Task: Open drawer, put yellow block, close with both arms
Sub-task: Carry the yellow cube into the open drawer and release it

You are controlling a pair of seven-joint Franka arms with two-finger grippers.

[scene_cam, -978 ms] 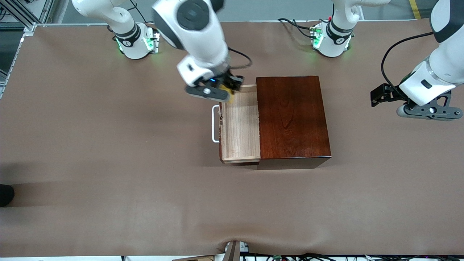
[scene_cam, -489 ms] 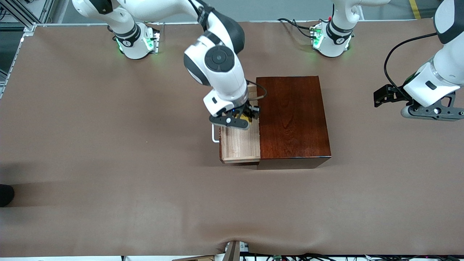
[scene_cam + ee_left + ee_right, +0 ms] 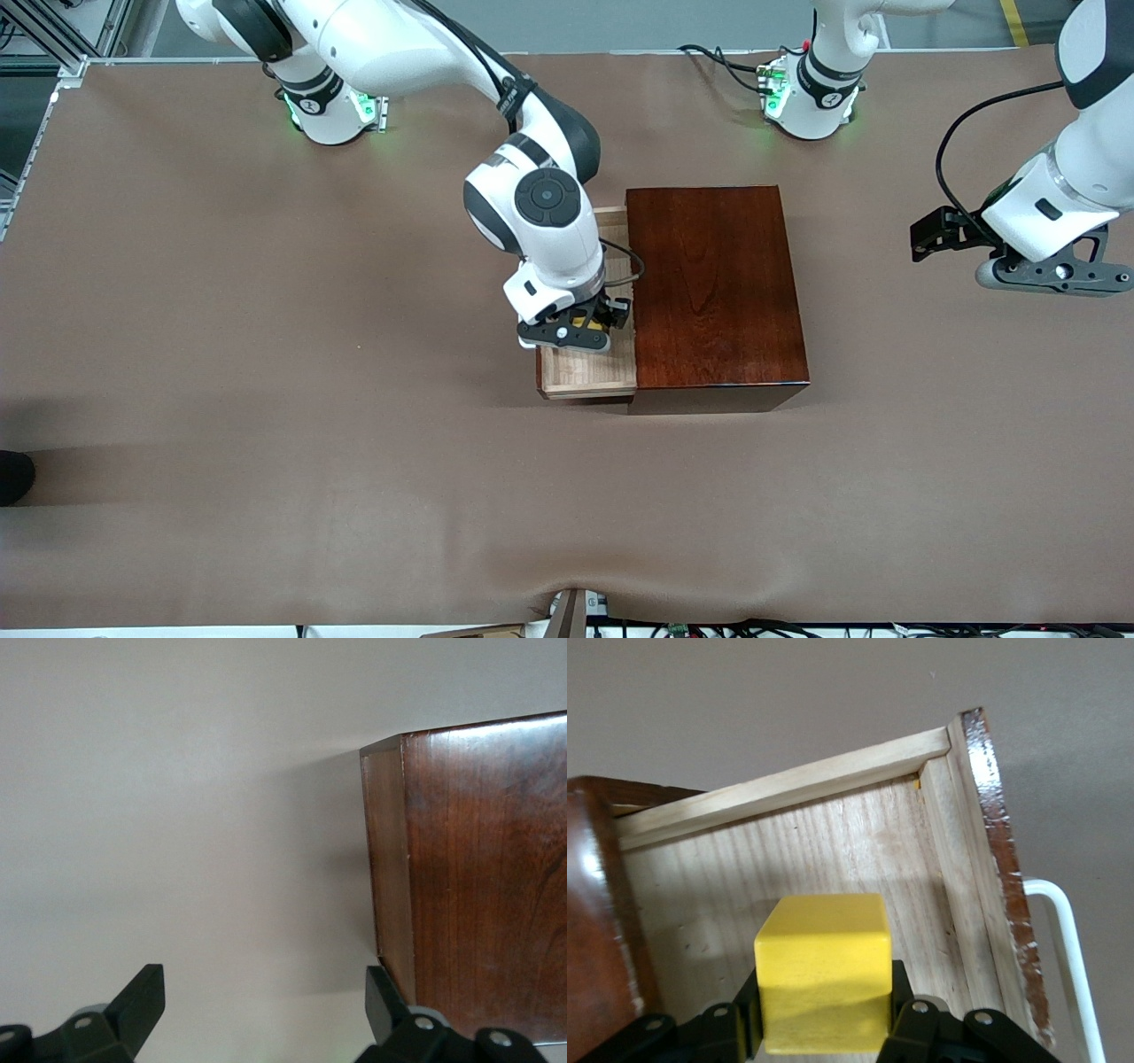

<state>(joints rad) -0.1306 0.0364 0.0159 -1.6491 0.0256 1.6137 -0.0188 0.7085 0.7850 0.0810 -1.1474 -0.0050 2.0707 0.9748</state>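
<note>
Right wrist view: right gripper (image 3: 824, 1028) clamped on yellow block (image 3: 824, 970), open drawer (image 3: 833, 837) tray directly beneath. Left gripper (image 3: 266, 1010) fingers apart, waiting beside box (image 3: 478, 868).

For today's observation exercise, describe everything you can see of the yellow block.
The yellow block is a small bright yellow cube with smooth, matte faces and crisp edges. The right gripper is shut on it, one finger against each side, holding it level over the pale wood floor of the open drawer. Whether its underside touches the floor cannot be told. In the front view only a sliver shows.
</note>
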